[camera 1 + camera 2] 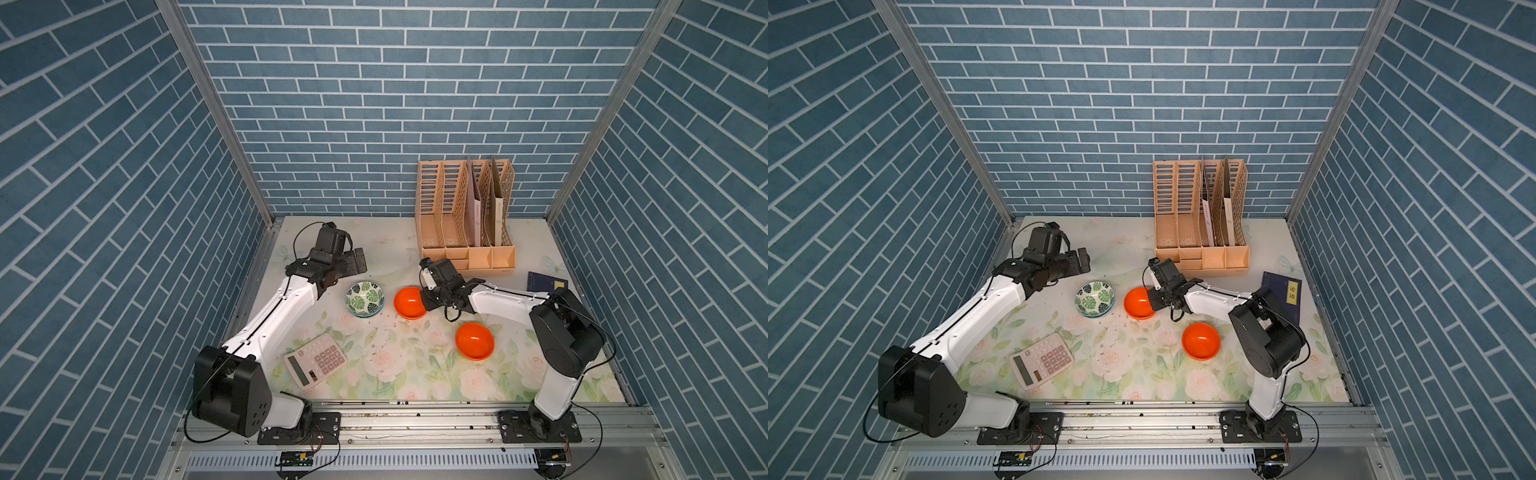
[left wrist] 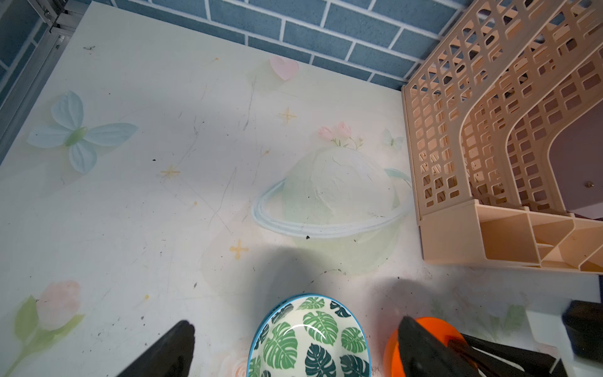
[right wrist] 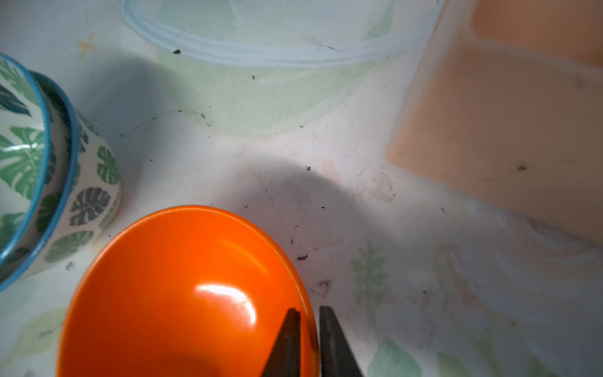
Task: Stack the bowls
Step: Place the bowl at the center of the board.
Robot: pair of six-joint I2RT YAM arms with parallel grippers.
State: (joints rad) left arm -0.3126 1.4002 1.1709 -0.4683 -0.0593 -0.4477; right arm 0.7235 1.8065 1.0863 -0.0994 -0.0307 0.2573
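Two leaf-print bowls [image 1: 365, 298] [image 1: 1095, 298] sit nested on the floral mat, their double blue rims showing in the right wrist view [image 3: 49, 169]. An orange bowl [image 1: 408, 302] [image 3: 182, 293] rests on the mat just to their right. My right gripper [image 3: 308, 310] [image 1: 424, 305] straddles its rim, one finger inside and one outside, with a thin gap on each side. A second orange bowl [image 1: 474, 340] [image 1: 1201, 340] lies alone nearer the front right. My left gripper [image 2: 295, 323] [image 1: 359, 262] hangs wide open and empty, behind and to the left of the leaf bowls [image 2: 310, 339].
A peach file organizer [image 1: 465, 216] with folders stands at the back right, close behind my right wrist. A pink calculator [image 1: 316, 359] lies front left. A dark blue book [image 1: 546, 282] sits by the right wall. Brick walls enclose three sides.
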